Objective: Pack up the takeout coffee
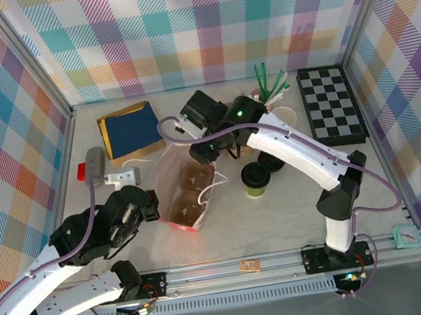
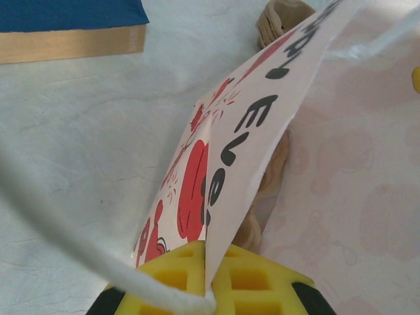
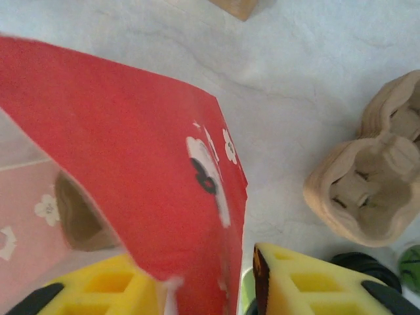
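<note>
Pinching one wall of the paper bag (image 2: 223,157) between the yellow fingers (image 2: 174,279) of the left gripper (image 2: 209,266), clenched tight on the sheet, with a white cord handle (image 2: 59,230) trailing off beside them. Straddling the opposite, red wall with the right gripper (image 3: 197,262). Fingers (image 3: 308,279) parted there, with a plain gap between and the paper leaning on one side only, so released rather than biting, as far as the wrist view tells.

Outward from the two rims: spreading the bag's mouth open between the arms, with something brown inside (too dim to name). Just beside the bag, on the right arm's side, standing upright on the table (image 1: 282,222): the takeout coffee (image 1: 255,178), green body under its black lid, not yet in the bag and apart from both grippers. Close behind it, a loose black lid (image 1: 274,162). Near the red wall in the right wrist view, a tan pulp carrier (image 3: 367,177) lying on the marble.

Judged as the bag-opening step, with the pick not yet begun. Next, most likely: closing the right gripper on the red wall and working at the bag with both arms; only later swinging to the cup, closing on the paper body below the lid rather than on the lid itself, then lifting upright and lowering through the mouth. Calls for the left pinch to hold the wall back meanwhile, and for care around the cord handle and the loose lid
</note>
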Available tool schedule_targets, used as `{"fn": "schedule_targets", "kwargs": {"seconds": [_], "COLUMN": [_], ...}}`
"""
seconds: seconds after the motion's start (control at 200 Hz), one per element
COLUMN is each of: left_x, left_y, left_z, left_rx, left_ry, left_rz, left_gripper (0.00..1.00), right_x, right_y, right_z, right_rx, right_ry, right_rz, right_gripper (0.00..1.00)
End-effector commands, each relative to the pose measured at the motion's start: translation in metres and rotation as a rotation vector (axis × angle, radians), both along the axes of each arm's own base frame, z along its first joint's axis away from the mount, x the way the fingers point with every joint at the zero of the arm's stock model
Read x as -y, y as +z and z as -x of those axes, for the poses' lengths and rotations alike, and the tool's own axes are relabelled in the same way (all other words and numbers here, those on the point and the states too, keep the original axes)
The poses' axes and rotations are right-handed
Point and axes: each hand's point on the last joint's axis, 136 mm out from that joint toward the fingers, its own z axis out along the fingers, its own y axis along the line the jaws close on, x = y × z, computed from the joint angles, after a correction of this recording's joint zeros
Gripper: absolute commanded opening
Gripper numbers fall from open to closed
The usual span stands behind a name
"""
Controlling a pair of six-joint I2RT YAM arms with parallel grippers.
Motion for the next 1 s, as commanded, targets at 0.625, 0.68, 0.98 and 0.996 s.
{"fn": "schedule_targets", "kwargs": {"seconds": [0.625, 0.68, 0.98, 0.996], "left_x": [-0.008, -0.003, 0.015, 0.014], "left_y": [0.028, 0.038, 0.072, 0.072], "left_z": [-0.002, -0.001, 0.003, 0.003], "left_rx": [0.279, 0.323, 0.451, 0.451], "left_ry": [0.083, 0.082, 0.101, 0.103], "left_rz": [0.040, 0.017, -0.029, -0.023], "left_gripper": [0.00, 0.00, 0.00, 0.00], "right_x": [-0.026, -0.028, -0.035, -0.036], "right_y": [0.106, 0.111, 0.130, 0.130], "right_z": [0.040, 0.037, 0.023, 0.022], "right_rx": [0.551, 0.580, 0.638, 0.638], "right_ry": [0.112, 0.122, 0.150, 0.152], "right_rz": [-0.234, -0.235, -0.286, -0.286], "right_gripper": [0.12, 0.12, 0.11, 0.11]}}
